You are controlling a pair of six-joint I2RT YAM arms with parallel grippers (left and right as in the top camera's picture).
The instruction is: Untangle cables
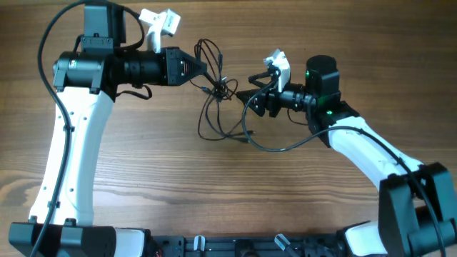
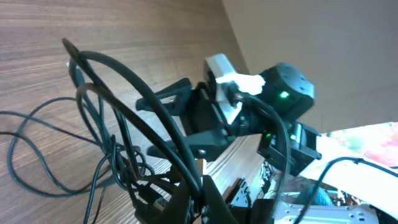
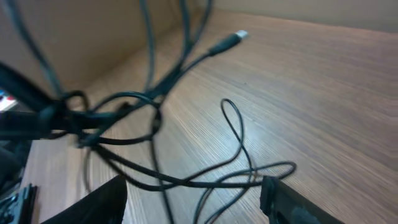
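Observation:
The cables (image 1: 221, 89) are thin black cords tangled in a knot at the table's middle. Loose loops trail toward the front (image 1: 214, 132), and one long strand curves right. My left gripper (image 1: 205, 70) is shut on strands at the knot's left and holds them lifted; in the left wrist view its fingers (image 2: 199, 199) pinch thick-looking strands (image 2: 124, 93). My right gripper (image 1: 247, 87) is open just right of the knot. In the right wrist view its fingers (image 3: 193, 186) are wide apart, with cable strands (image 3: 186, 180) running between them, and a plug end (image 3: 239, 35) hangs beyond.
The wooden table (image 1: 143, 171) carries everything. The right arm's own thicker black cable (image 1: 300, 143) sags in the air above the table beside the loose loops. The right gripper also shows in the left wrist view (image 2: 205, 118), close behind the lifted strands.

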